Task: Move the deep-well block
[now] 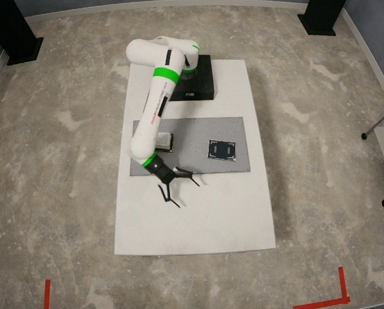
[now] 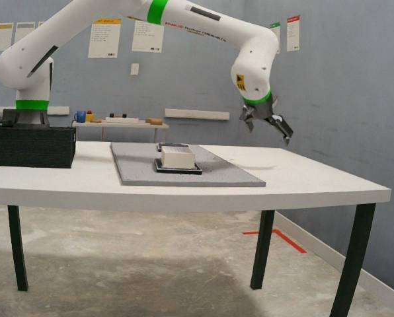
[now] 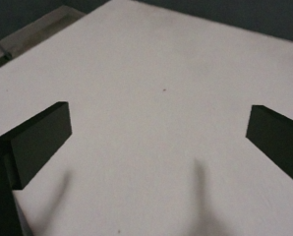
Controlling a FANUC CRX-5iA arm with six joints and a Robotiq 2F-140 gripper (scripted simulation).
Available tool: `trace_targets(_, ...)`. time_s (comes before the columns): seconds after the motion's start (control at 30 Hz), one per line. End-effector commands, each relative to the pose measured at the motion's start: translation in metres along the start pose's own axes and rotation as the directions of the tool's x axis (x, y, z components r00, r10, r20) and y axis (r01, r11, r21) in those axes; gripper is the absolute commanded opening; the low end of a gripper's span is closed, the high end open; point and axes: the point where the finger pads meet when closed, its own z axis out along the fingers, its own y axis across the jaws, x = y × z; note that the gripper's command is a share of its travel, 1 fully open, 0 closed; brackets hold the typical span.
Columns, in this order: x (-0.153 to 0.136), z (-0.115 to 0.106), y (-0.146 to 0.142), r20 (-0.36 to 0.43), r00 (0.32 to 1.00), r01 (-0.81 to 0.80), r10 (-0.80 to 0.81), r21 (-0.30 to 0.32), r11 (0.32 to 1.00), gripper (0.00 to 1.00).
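The white deep-well block (image 1: 164,141) (image 2: 178,156) sits in the black nest N1 (image 2: 197,170) on the grey perforated plate (image 1: 192,132) (image 2: 135,167); my forearm hides part of it in the overhead view. Nest N2 (image 1: 221,149) (image 2: 172,145) is empty, a dark rectangle with white corner marks. My gripper (image 1: 188,196) (image 2: 268,135) (image 3: 158,119) is open wide and empty. It hangs tilted above the bare white table (image 1: 192,226) (image 2: 310,184) (image 3: 161,74), in front of the plate's near edge and well away from the block. The wrist view shows only table between the fingers.
The arm's black base block (image 1: 194,83) (image 2: 30,146) stands at the table's back. A side table (image 2: 121,124) with a blue cup and small items stands by the far wall. Black columns (image 1: 320,16) stand in the floor corners.
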Motion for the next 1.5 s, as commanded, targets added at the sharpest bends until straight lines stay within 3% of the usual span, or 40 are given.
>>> trace_targets(0.0,-0.014,-0.009,-0.01,0.033,0.999,0.017,-0.017,-0.002,1.0,1.0)
trace_targets(0.27,-0.032,-0.022,-0.021,0.1,0.993,0.055,-0.055,0.0,0.998,1.0)
trace_targets(0.33,-0.039,-0.027,-0.025,0.157,0.984,0.089,-0.088,0.006,0.996,1.0)
trace_targets(0.7,-0.069,-0.055,-0.044,0.257,0.955,0.149,-0.149,0.022,0.989,1.0)
trace_targets(0.77,-0.075,-0.061,-0.047,0.307,0.934,0.18,-0.182,0.034,0.983,1.0)
trace_targets(0.9,-0.086,-0.073,-0.054,0.307,0.934,0.18,-0.182,0.034,0.983,1.0)
trace_targets(1.0,-0.095,-0.083,-0.059,0.381,0.895,0.227,-0.231,0.057,0.972,1.0)
trace_targets(1.13,-0.105,-0.096,-0.065,0.381,0.895,0.227,-0.231,0.057,0.972,1.0)
trace_targets(1.2,-0.111,-0.103,-0.069,0.429,0.864,0.258,-0.265,0.076,0.963,1.0)
trace_targets(1.47,-0.126,-0.125,-0.078,0.473,0.83,0.287,-0.297,0.096,0.953,1.0)
